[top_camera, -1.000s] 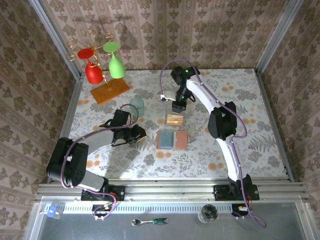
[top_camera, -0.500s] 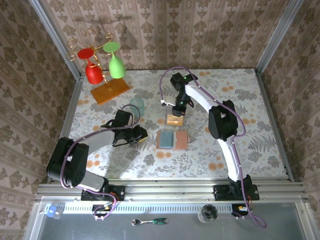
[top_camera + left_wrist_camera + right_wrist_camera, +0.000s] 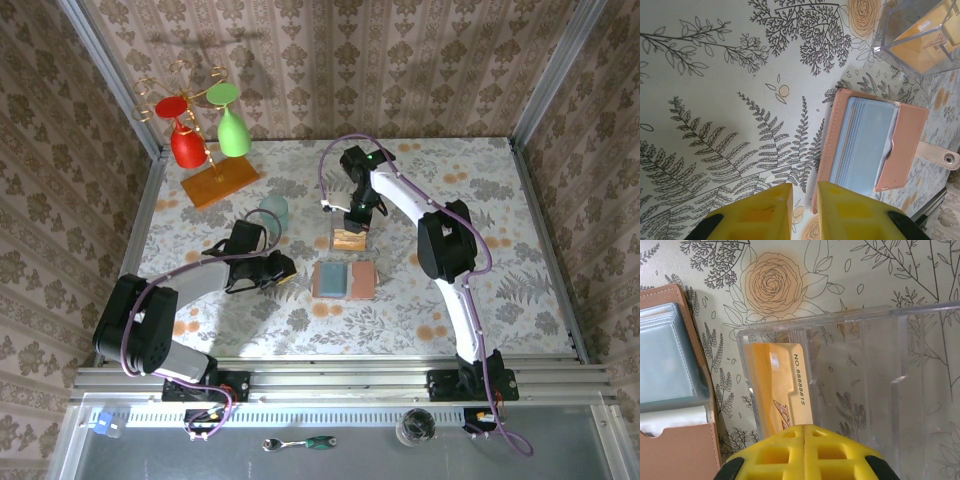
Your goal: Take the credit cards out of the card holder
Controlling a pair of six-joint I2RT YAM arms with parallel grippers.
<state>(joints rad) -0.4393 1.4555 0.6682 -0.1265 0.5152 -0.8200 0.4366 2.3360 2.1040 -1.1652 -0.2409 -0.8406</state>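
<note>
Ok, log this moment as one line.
left claw: slightly open, empty, beside card holder | right claw: shut over clear box | orange card: in clear box | card holder: open

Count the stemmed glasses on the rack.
2: a red glass and a green glass, hanging upside down side by side on the rack at the table's far left, red on the left. None look hidden.

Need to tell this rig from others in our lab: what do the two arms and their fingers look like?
Both arms are slim jointed builds with black joint housings. The left arm has grey links and the right arm has white ones. A purple cable runs along each. The left fingers and right fingers are yellow blocks with moulded recesses, set on black bases.
</note>
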